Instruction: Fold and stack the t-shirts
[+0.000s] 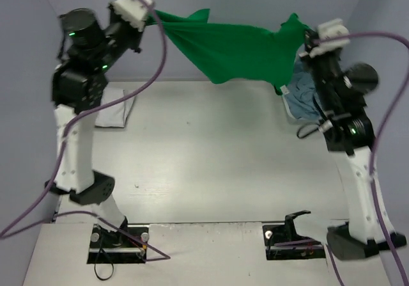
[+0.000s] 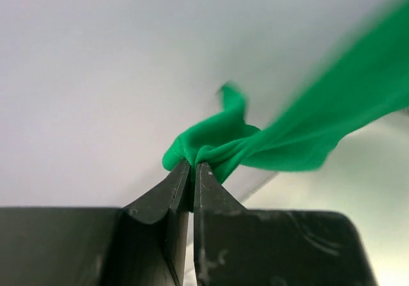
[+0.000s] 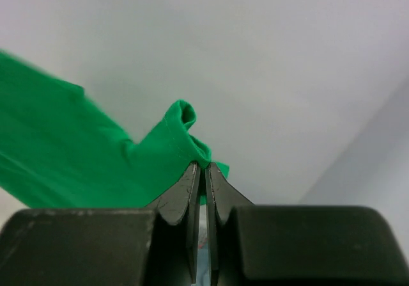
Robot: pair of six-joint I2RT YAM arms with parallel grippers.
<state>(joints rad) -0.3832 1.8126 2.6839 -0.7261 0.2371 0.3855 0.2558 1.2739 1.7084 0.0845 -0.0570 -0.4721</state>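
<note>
Clenched on cloth: left fingers and right fingers each pinched a bunched edge of the bright green cloth t-shirt, which hung stretched between them, sagging below, off the pale tabletop. Best next seemed lowering both ends level, evenly taut, so it landed flat, unwrinkled.

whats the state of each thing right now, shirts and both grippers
green t-shirt: in the air, stretched between both grippers, sagging in the middle
white t-shirt: lying flat on the table at far left, looks folded
teal-blue t-shirt: crumpled at far right, partly hidden
left gripper: shut on one end of the green t-shirt
right gripper: shut on the other end
</note>
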